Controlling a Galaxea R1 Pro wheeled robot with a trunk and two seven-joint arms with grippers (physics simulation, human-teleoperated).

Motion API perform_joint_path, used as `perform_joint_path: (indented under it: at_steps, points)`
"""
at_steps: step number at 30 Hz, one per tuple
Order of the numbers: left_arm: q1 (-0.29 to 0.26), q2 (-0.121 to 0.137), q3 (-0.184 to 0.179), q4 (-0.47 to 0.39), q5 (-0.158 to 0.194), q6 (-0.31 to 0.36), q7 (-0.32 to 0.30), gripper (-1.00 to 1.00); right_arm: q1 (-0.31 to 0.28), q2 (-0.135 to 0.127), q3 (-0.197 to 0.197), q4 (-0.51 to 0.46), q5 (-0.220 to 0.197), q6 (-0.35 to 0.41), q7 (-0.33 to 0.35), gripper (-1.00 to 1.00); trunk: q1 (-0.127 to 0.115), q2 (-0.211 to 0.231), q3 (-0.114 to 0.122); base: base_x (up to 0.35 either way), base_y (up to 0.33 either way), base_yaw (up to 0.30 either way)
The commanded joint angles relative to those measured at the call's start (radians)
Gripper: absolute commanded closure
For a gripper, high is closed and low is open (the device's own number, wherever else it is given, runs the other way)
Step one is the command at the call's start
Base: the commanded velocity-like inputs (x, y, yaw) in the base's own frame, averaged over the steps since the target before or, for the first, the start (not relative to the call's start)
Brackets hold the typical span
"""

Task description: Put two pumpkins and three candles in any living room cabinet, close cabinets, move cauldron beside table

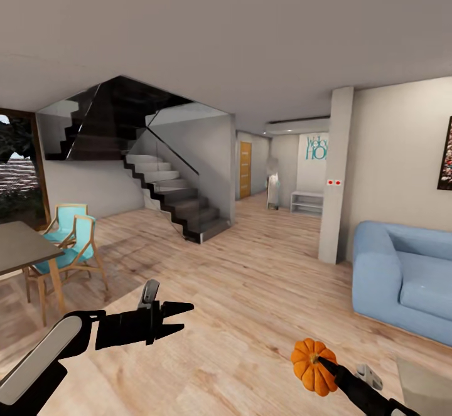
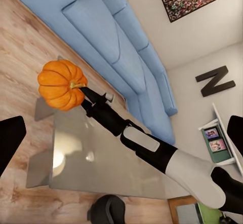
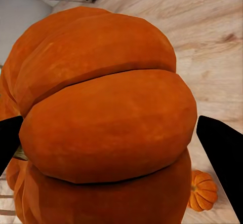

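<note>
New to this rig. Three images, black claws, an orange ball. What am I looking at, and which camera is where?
It is a simulated two-armed wheeled robot in a living room. The wide picture comes from its head camera, looking over both arms. The left gripper is empty, its fingers parted. The right gripper holds a small orange pumpkin up over the wooden floor; a blue sofa stands to the right.

The other two pictures come from cameras on the wrists. The left wrist view looks across at the right arm carrying the pumpkin over a grey glassy coffee table. The right wrist view is so close that the held pumpkin looms large, and a second pumpkin lies on the floor beyond.
</note>
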Motion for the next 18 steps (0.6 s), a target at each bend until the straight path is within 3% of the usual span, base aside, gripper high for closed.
perform_joint_path:
  at_steps: [1,7,12,18]
  points:
    - [-0.001,0.001,-0.001,0.0,0.008,0.001,0.006,-1.0,-0.002,0.0,0.004,0.002,-0.011,0.008,0.005,1.0,0.0,-0.001,-0.001,0.045,0.0,0.0]
    - [-0.001,0.002,-0.001,0.0,0.007,0.001,0.006,-1.0,-0.002,0.001,0.005,-0.001,-0.011,0.011,0.004,1.0,0.0,-0.001,-0.001,0.06,0.0,-0.018]
    - [-0.001,0.002,-0.001,0.0,0.007,0.001,0.006,-1.0,-0.002,0.001,0.004,-0.002,-0.011,0.011,0.005,1.0,0.0,-0.001,0.002,0.119,-0.018,-0.216]
    - [-0.001,0.002,-0.001,0.0,0.007,0.001,0.006,-1.0,-0.002,0.001,0.004,-0.002,-0.011,0.011,0.005,1.0,0.0,-0.001,0.005,0.139,-0.175,-0.261]
